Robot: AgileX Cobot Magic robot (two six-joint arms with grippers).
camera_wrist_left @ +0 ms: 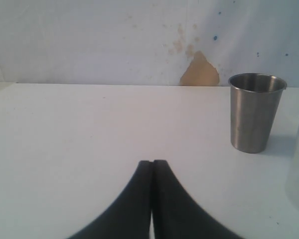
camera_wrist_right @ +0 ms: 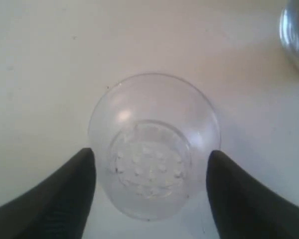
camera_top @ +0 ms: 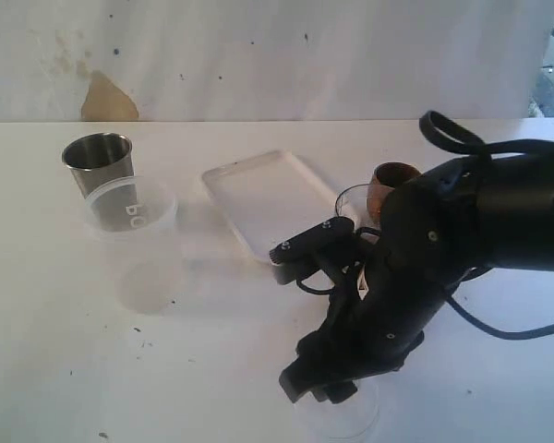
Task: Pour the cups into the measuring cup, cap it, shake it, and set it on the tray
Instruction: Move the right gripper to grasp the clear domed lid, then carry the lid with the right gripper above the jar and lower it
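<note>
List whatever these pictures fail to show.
- measuring cup: exterior view, right arm hides all but part of its rim.
- wooden cup: lower half behind that arm; contents unseen.
- steel tumbler: side-on in left wrist view, dark inside in exterior view; contents unclear.
- tub: lettering too blurred to read.

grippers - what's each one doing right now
Left gripper: shut, fingers pressed together, holding nothing.
Right gripper: open, fingers either side of the clear cap, not yet clamped on it.

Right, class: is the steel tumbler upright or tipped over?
Upright: the steel tumbler stands on its narrow base, open rim on top. Its contents cannot be seen.
</note>
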